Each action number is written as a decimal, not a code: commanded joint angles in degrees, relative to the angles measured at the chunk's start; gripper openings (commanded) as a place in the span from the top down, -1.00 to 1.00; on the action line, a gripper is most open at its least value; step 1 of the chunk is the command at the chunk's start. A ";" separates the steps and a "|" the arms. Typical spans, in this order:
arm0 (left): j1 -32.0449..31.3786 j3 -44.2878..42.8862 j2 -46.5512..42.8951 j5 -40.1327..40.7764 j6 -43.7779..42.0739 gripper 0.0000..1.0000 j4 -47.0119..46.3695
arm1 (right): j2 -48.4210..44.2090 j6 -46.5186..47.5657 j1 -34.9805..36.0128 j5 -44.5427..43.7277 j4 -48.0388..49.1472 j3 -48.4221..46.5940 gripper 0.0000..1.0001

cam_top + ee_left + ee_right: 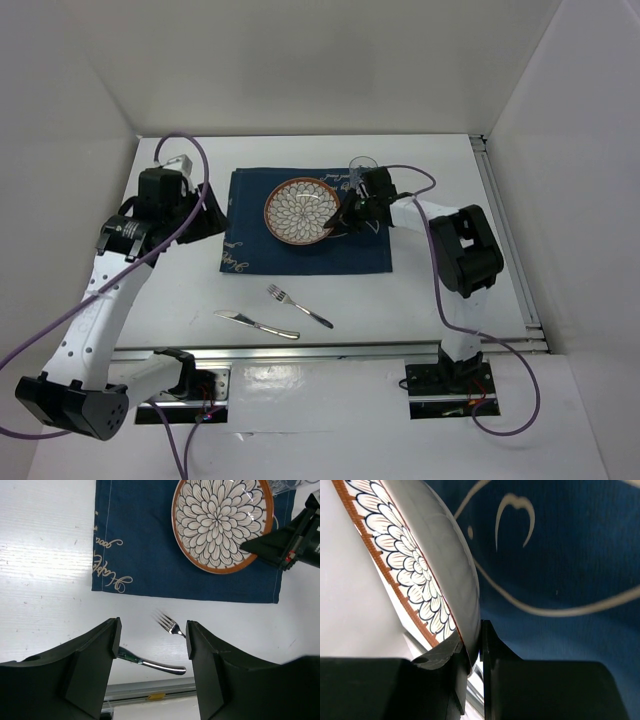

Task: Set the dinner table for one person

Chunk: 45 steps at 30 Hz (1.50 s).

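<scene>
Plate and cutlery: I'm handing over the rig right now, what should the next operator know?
Right tool shut on the plate rim; plate on the blue placemat.
Left tool open, empty, above the table near the fork and knife, lying loose on the bare table in front of the placemat.
Glass at the placemat's far right corner.
Done: placemat, plate placed.
Left: release plate, probably set fork and knife beside it.

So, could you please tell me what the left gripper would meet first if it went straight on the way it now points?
Most likely the fork, in line between its open jaws, though depth is unclear.
</scene>
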State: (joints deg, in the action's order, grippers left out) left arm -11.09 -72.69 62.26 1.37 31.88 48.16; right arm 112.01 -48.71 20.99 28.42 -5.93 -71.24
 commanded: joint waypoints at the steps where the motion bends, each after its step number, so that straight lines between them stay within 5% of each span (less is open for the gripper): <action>1: -0.16 0.44 -0.48 -1.98 0.73 -0.42 -0.17 | -0.13 -2.80 0.36 5.51 9.97 -5.22 1.00; 17: -0.16 -0.18 0.05 -0.22 -2.70 -0.53 1.67 | 4.36 -4.03 1.51 2.43 5.76 -7.42 1.00; 19: -0.16 -0.18 0.05 -0.22 -2.70 -0.58 1.67 | 4.36 -4.03 1.51 1.90 5.06 -7.42 0.86; 21: -0.16 -0.18 0.05 -0.22 -3.23 -0.58 2.28 | 4.36 -4.03 1.51 1.90 3.92 -7.42 0.49; 26: -0.16 -0.18 0.05 -0.31 -3.23 -1.00 2.81 | 4.36 -3.33 2.03 -0.11 1.46 -8.12 -0.11; 33: -0.16 0.35 0.05 -0.84 -2.70 -1.00 3.34 | -0.73 0.37 3.79 -9.59 -8.56 -10.14 -0.79; 40: -0.16 2.20 1.11 1.09 -0.24 -0.98 5.45 | -10.83 5.28 5.10 -20.33 -16.99 -6.64 -0.98; 45: -0.16 4.92 -0.38 3.11 1.70 -0.91 5.45 | -20.85 13.80 12.39 -26.75 -18.94 -1.19 -0.86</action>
State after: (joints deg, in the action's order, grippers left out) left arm -11.09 -68.77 63.35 2.42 31.88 53.04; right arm 96.95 -41.47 28.32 7.25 -20.93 -75.29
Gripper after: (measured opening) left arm 0.961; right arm 0.946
